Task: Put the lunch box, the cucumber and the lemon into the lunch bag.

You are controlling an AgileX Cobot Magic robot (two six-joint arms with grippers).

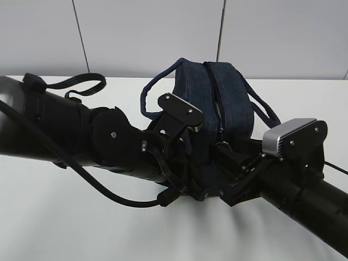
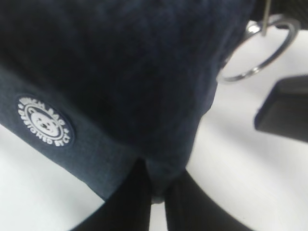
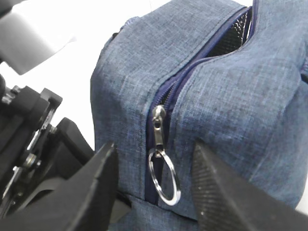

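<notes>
The left gripper [image 2: 153, 192] pinches the lunch bag [image 1: 228, 103] corner. The right gripper [image 3: 154, 192] is spread wide around the ring pull [image 3: 163, 179].

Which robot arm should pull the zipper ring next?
The right. Its open fingers flank the ring pull on the lunch bag. The left gripper pinches the bag's lower corner.

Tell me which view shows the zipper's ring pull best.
The right wrist view: the ring pull hangs sharp and whole from the slider, between the open right tool's fingers. The left wrist view shows it blurred at the frame's corner. In the exterior view the arms hide part of it.
</notes>
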